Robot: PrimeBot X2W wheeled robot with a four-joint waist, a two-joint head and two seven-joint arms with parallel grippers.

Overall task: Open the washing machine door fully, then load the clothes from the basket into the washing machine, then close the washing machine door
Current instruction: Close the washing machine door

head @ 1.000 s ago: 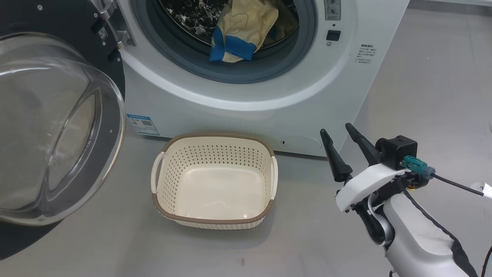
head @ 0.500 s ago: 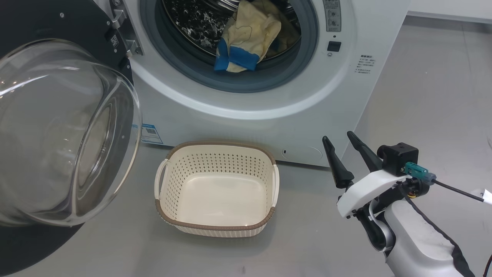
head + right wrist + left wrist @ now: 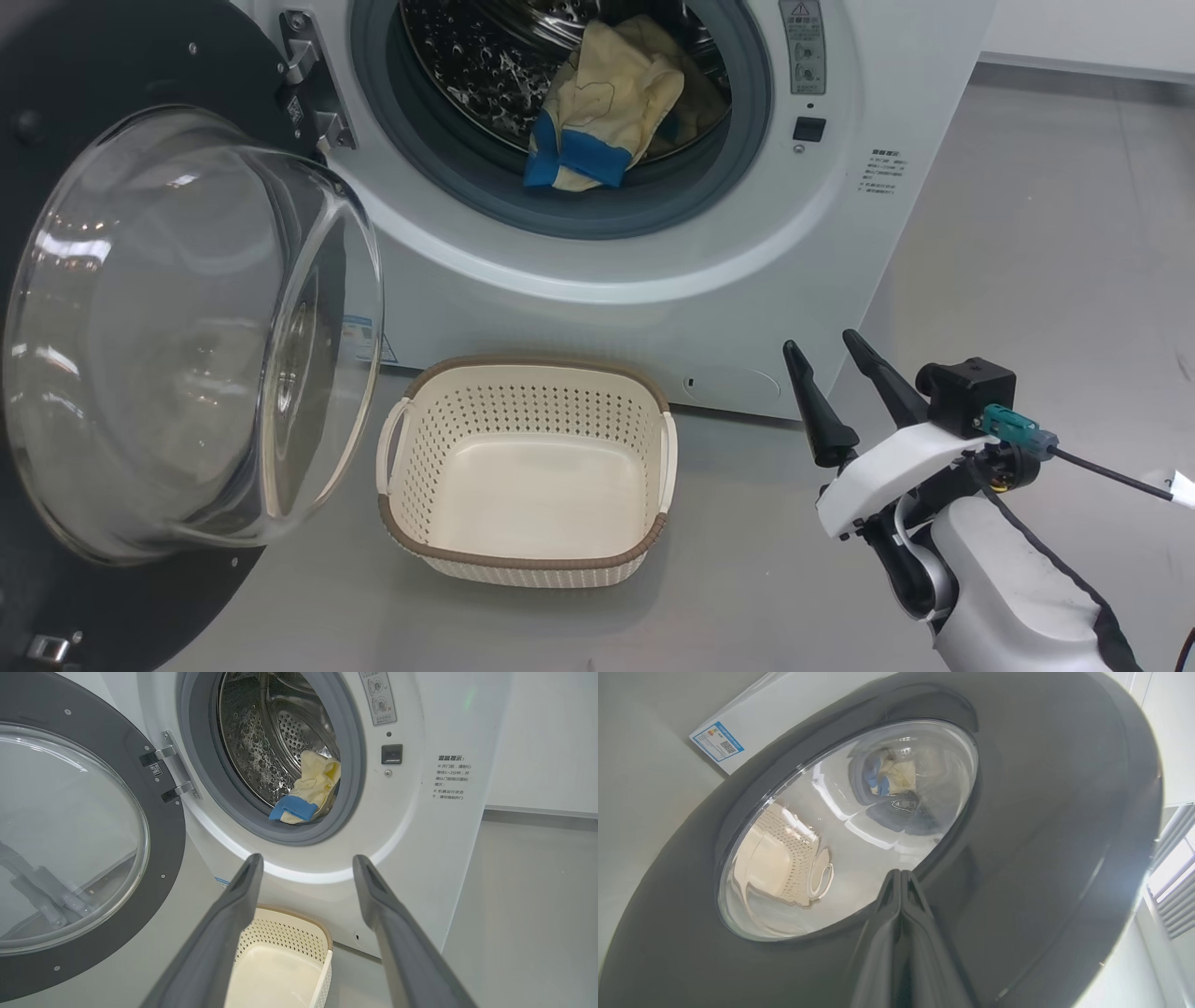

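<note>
The right fingers (image 3: pixel 810 399) hang low at the right, over the grey floor (image 3: pixel 1046 233). They are spread wide and hold nothing. In the right wrist view they frame the washer's opening, with the basket below them.

Just left of that arm the basket (image 3: pixel 523 411) sits on the floor, close in front of the washer (image 3: pixel 653 308). Its pale bottom is in plain sight.

Left of the basket, the door (image 3: pixel 187 327) stands open on its hinge (image 3: pixel 317 112). Its inner side and bulging glass bowl face the head camera.

The left fingers (image 3: pixel 901 891) are on the door's outer side. They are pressed together with nothing between them, and point at the lower edge of the glass. Whether they touch the black rim I cannot tell. Through the glass the left wrist view shows a warped basket and a bit of blue and yellow cloth. A blue label (image 3: pixel 717 742) sits on the washer's front past the door's edge.

Farthest in, the clothes (image 3: pixel 602 103) lie in the steel drum (image 3: pixel 467 65). They are pale yellow with a blue band. The heap leans at the mouth, its blue end down against the grey gasket (image 3: pixel 485 187).
</note>
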